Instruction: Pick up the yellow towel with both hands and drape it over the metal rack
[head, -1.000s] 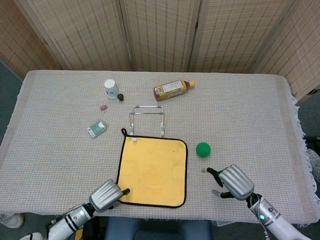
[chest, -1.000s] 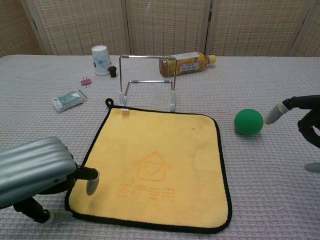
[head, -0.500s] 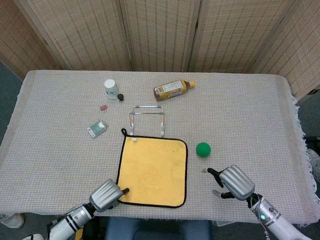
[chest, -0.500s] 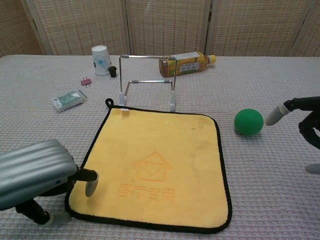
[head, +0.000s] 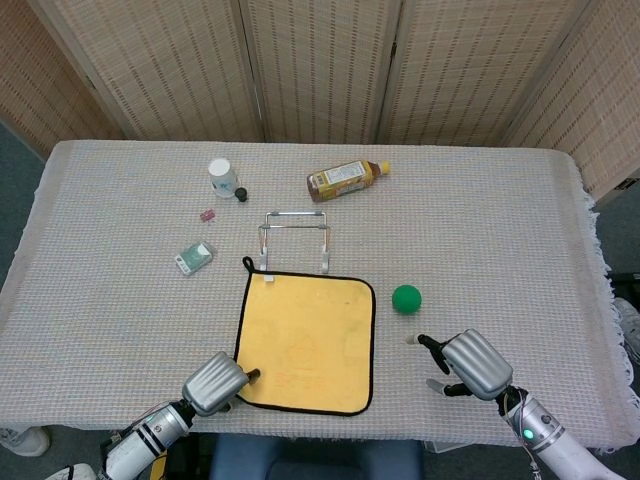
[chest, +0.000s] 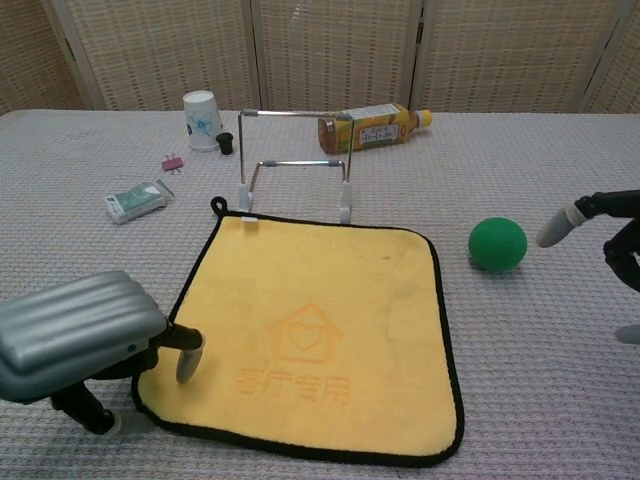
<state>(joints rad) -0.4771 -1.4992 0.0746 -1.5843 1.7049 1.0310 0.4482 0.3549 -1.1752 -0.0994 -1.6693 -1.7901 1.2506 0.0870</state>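
Note:
The yellow towel (head: 308, 338) with black trim lies flat on the table; in the chest view the towel (chest: 330, 330) fills the near middle. Just beyond its far edge the metal rack (head: 294, 238) stands upright and bare, as the rack (chest: 295, 165) also shows from the chest. My left hand (head: 215, 382) is at the towel's near-left corner: one fingertip (chest: 188, 360) is down on the towel just inside the trim and the thumb rests on the table beside it, fingers apart around the corner. My right hand (head: 470, 362) hovers right of the towel, fingers spread and empty; the chest view shows the right hand (chest: 612, 232) at its right edge.
A green ball (head: 406, 298) sits between the towel and my right hand. Behind the rack lie a tea bottle (head: 346, 180) on its side, a paper cup (head: 222, 176) and a small black cap (head: 241, 195). A pink clip (head: 207, 215) and a green packet (head: 193, 258) lie far left.
My left hand has slid a little right and forward, onto the towel's near-left corner, which now looks slightly pushed in. The right hand has hardly moved.

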